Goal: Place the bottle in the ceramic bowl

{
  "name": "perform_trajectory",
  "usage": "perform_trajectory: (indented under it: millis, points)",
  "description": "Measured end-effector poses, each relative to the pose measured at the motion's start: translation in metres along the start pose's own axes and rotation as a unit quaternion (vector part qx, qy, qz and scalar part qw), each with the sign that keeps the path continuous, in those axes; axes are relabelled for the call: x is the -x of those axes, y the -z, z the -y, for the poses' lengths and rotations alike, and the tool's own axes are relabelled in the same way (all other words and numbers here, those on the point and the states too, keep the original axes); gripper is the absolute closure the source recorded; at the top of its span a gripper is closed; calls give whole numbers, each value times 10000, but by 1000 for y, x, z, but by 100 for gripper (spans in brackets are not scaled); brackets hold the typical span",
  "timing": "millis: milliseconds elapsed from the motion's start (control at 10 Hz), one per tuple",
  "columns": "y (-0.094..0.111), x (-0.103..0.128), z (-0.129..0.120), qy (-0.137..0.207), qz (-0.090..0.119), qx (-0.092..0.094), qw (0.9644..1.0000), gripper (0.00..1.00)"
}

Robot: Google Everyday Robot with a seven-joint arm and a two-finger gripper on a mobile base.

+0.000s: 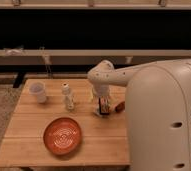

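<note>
The bottle [68, 97] is small, slim and whitish and stands upright on the wooden table [34, 145], left of centre. The ceramic bowl [62, 135] is orange-red with pale rings and lies near the table's front, below the bottle. My gripper [104, 107] hangs down over the table's right part, to the right of the bottle and apart from it. A small dark object with a label stands at its tip; I cannot tell if it is held.
A white cup [38, 92] stands at the table's back left. A small orange-red item [120, 106] lies just right of the gripper. My large white arm body [164, 120] fills the right side. Dark shelving runs behind the table.
</note>
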Motion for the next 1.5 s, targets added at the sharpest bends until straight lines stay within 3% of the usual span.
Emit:
perform_trajectory:
  millis: [700, 1000, 1200, 1500]
  points:
    - [2, -1, -1, 37, 50, 57, 10000, 20]
    - [36, -9, -17, 443, 382, 343, 9977, 20]
    - [71, -18, -43, 872, 600, 749, 9916, 20]
    - [82, -11, -88, 1364, 815, 1059, 9816, 20]
